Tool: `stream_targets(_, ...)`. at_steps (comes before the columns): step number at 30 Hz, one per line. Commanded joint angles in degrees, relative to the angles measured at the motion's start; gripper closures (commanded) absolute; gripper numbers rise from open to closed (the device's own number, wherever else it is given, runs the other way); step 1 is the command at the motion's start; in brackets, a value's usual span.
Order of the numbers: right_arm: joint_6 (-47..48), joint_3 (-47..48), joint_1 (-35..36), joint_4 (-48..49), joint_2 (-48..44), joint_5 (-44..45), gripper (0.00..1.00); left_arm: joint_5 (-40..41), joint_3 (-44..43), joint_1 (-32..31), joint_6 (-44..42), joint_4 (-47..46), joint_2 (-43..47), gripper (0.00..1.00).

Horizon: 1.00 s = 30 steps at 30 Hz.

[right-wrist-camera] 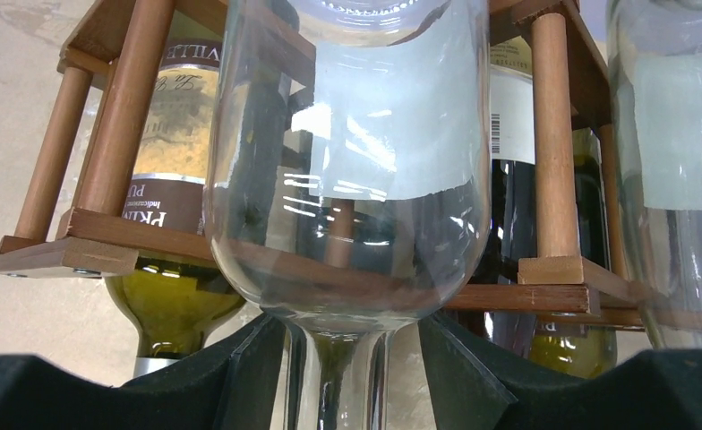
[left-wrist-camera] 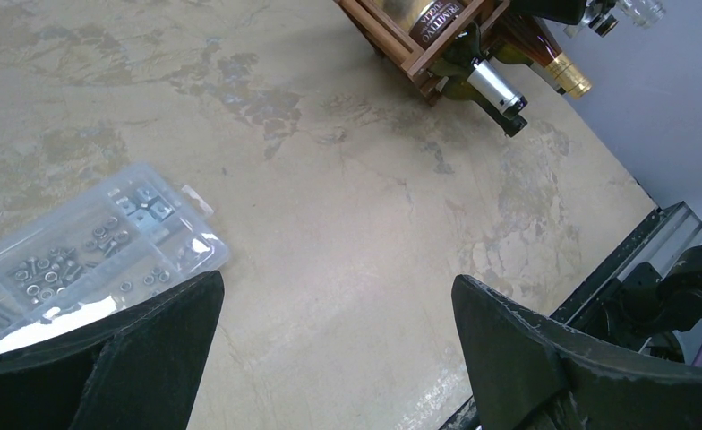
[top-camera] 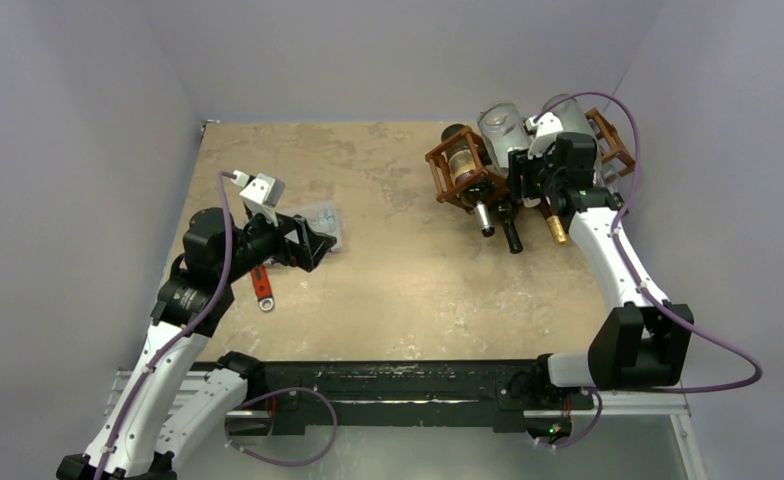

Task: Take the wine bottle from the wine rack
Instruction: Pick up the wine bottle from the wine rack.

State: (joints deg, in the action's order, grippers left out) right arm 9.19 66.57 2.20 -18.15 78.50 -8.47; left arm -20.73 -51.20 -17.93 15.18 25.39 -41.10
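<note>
Neck of the clear wine bottle (right-wrist-camera: 356, 152) sits right between the fingers of the right gripper (right-wrist-camera: 338, 385), and that is the whole story at this moment! From the right wrist view the claw stands narrow, a dark finger close on each side of the glass neck, with a sliver of gap showing on one side. Whether the pads are biting yet, I cannot tell. The bottle's body lies on top of the wine rack (right-wrist-camera: 553, 269), above the wooden dowels, shoulder poking out toward the camera. A green bottle (right-wrist-camera: 173, 296) lies in the cell to one side, a second clear bottle (right-wrist-camera: 679, 134) at the other edge.

Over on the far side, the left gripper (left-wrist-camera: 338, 336) hangs spread wide above the table (left-wrist-camera: 347, 206), holding nothing, a clear plastic box (left-wrist-camera: 88, 251) of small hardware just below it.

So: the reach looks done and the grasp is in hand. Nothing is off the rack. Left to do, by my reckoning, are a firm clamp on the neck and a straight pull off the rack.
</note>
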Motion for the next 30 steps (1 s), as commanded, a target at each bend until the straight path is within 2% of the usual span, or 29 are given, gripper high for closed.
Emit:
stream_targets(1, -1.3, 2.8, 0.0, 1.5, 0.0, 0.2, 0.4, 0.4, -0.2, 0.4, -1.2, -0.9, 0.5, 0.0)
stream_targets(10, -1.8, 3.2, 0.0, 1.2, 0.8, 0.3, 0.42, 0.3, -0.2, 0.4, -1.2, -0.9, 0.5, 0.0)
stream_targets(17, -2.1, 3.1, 0.0, 1.5, 1.0, 0.2, 0.49, 0.3, -0.2, 0.3, -1.1, -0.9, 0.4, 0.0)
stream_targets(20, -2.2, 3.0, 0.0, 1.7, 0.9, 0.3, 0.62, 0.2, -0.2, 0.4, -1.1, -0.9, 0.5, 0.0)
stream_targets(26, -3.5, 2.3, -0.1, 3.3, -1.2, -1.6, 0.95, 0.2, -0.2, 0.4, -1.1, -0.9, 0.4, 0.0)
stream_targets(28, -3.8, 1.6, -0.1, 4.2, -2.7, -2.6, 1.0, 0.1, -0.2, 0.3, -1.1, -1.0, 0.4, 0.0)
stream_targets(30, -4.1, 1.1, -0.6, 4.8, -4.0, -3.9, 1.0, 0.0, -0.2, 0.4, -1.1, -1.0, 0.4, 0.0)
